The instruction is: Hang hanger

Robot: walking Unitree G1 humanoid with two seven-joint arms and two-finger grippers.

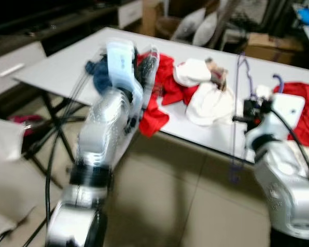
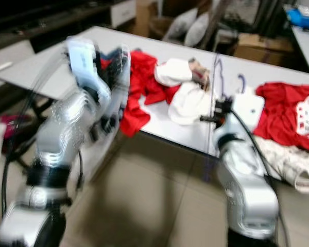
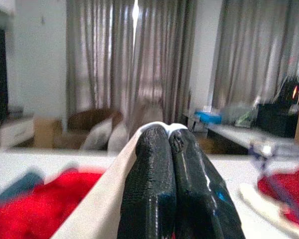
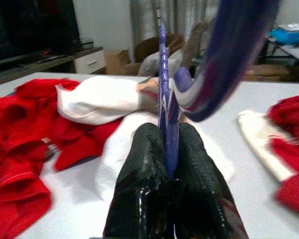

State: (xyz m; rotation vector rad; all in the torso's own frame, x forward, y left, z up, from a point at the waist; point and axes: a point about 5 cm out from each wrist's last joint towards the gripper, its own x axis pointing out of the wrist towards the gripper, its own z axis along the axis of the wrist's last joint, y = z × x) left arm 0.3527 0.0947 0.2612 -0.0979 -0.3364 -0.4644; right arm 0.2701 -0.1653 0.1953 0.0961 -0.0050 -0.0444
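A thin purple hanger (image 1: 240, 103) hangs upright at the near edge of the white table (image 1: 62, 67), its hook (image 4: 229, 59) curving over the top. My right gripper (image 4: 167, 144) is shut on the hanger's neck, holding it just in front of the table edge. My left gripper (image 3: 168, 137) is raised over the table's left part, blurred, with its fingers pressed together and a white garment between them. Behind the hanger, a white garment (image 1: 211, 103) and a red garment (image 1: 162, 95) lie on the table.
Another red shirt (image 1: 306, 116) lies on the table at the right, and a blue cloth (image 1: 99, 74) at the left. The table's folding legs (image 1: 54, 121) stand on the tiled floor (image 1: 185, 206). Cushions (image 1: 198, 25) and cardboard boxes (image 1: 268, 43) sit beyond the table.
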